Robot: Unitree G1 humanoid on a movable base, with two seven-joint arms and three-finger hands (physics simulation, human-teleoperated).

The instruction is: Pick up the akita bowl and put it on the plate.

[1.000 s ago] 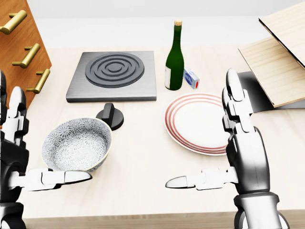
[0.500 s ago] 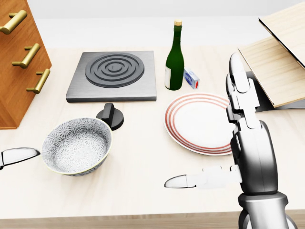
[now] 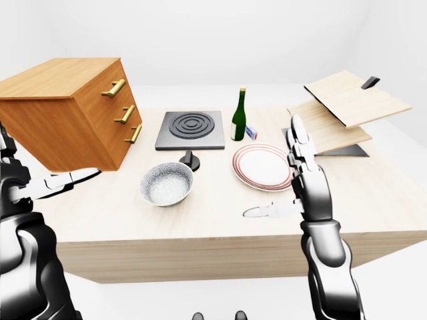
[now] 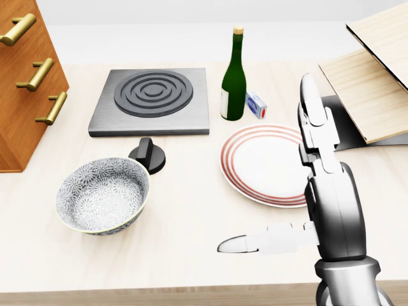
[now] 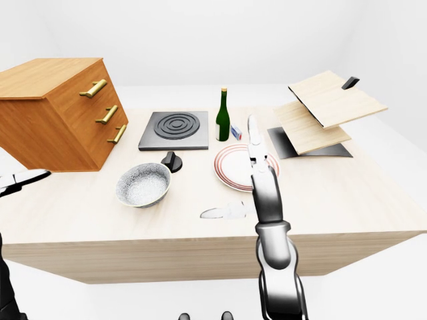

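The akita bowl [image 4: 102, 194], grey-white patterned, sits upright on the wooden table at the lower left of the head view. The red-ringed white plate [image 4: 255, 156] lies to its right and holds nothing. My right hand [image 4: 271, 185] hovers open at the plate's right edge, with its fingers [image 4: 312, 115] pointing up and its thumb [image 4: 245, 243] stretched left over the table. My left hand [image 3: 40, 177] is open at the far left of the left-eye view, well left of the bowl and over the table's left front part. It does not show in the head view.
A black knob [image 4: 148, 156] stands just above the bowl. Beyond it are a dark hob plate [image 4: 153, 99], a green bottle [image 4: 234, 76] and a small box [image 4: 256, 104]. A wooden drawer cabinet [image 3: 73, 113] stands at the left, slanted wooden boards [image 3: 347, 107] at the right.
My left hand has drawn away leftward from beside the bowl and left the head view. The right hand shifted only slightly. Bowl and plate have not moved.
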